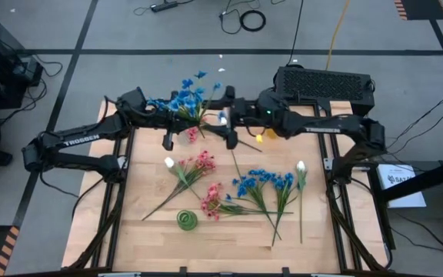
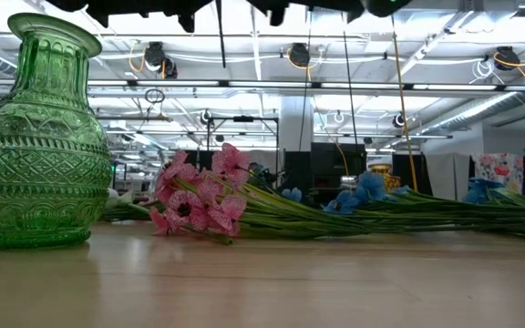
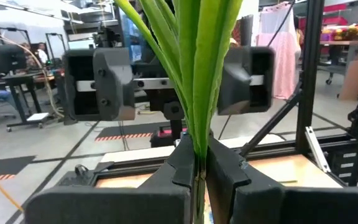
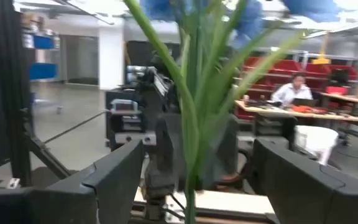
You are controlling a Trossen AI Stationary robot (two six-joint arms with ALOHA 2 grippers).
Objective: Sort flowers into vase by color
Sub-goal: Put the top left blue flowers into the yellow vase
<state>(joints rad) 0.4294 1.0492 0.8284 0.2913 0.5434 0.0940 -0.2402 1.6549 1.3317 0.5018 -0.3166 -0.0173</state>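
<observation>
1. A blue flower sprig (image 1: 187, 98) is held above the far side of the table (image 1: 229, 231), its stems clamped between the closed fingers of the left gripper (image 3: 199, 163).
2. The right gripper (image 4: 194, 171) is positioned around the same stems, its jaws spread wide apart.
3. Pink flowers (image 1: 198, 163), more blue flowers (image 1: 264, 183) and white flowers (image 1: 301, 168) are spread on the table.
4. A green vase (image 2: 39, 137) is set upright near the front edge.

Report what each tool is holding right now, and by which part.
The left tool is shut on the green stems of the blue-blossomed artificial flower sprig. The right tool stands open around those stems, holding nothing.
</observation>
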